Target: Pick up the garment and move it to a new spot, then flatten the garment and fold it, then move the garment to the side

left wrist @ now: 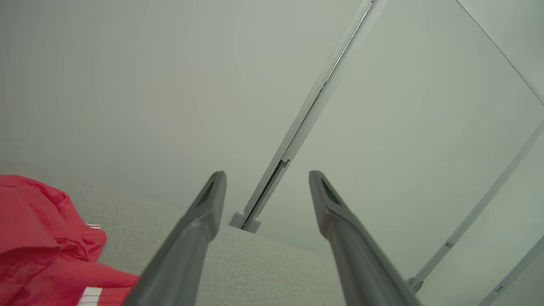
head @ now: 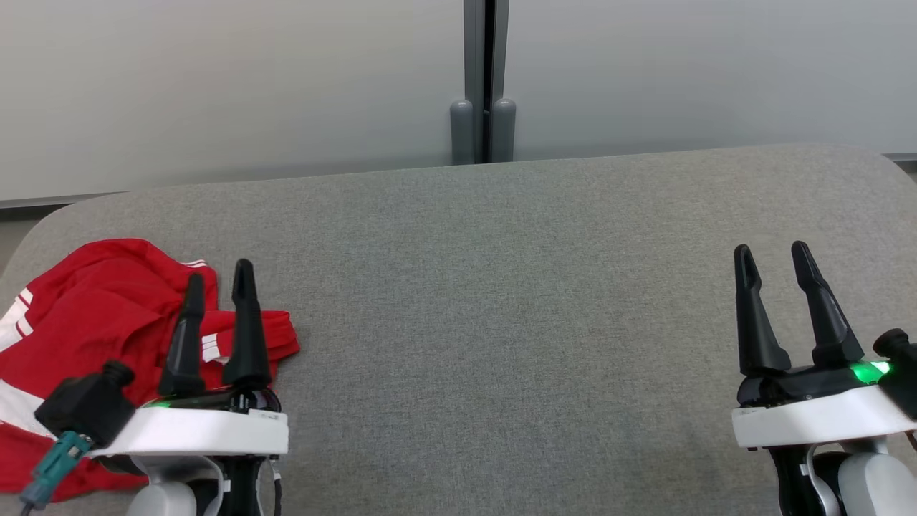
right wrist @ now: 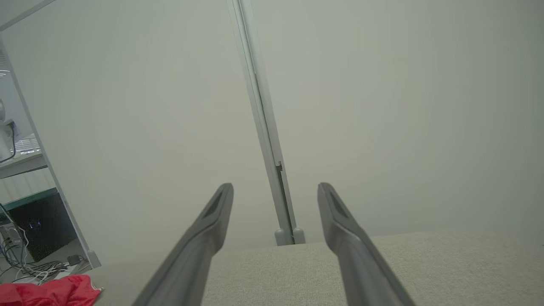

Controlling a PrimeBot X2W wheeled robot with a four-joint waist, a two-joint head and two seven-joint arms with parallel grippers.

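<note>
Early days, judging by the layout. Crumpled red garment with white stripes [head: 93,322] heaped at the near left corner of the grey fabric-covered table [head: 501,301], bunched and creased, running out of the head view at the left. Not lifted, not carried to a new spot, not flattened, not folded, not set aside: reads as the very start, with every step left to do. Over the right-hand edge of the heap, left gripper [head: 219,272] with two long dark fingers, jaws spread wide and nothing between them. Hard to say from the head view whether touching the cloth; in the left wrist view, fingers pointing out over the table toward the pale wall panels [head: 215,86], with red cloth low at the left and clear of both tips. Well apart at the near right, over bare table, right gripper [head: 771,249] of the same build, likewise spread and empty. Between the two, a broad stretch of bare grey surface, probably room enough for the new spot and for spreading out. Left to do, as judged: close on the cloth, carry it toward the middle, smooth it flat, fold, then shift the folded piece to the side.
</note>
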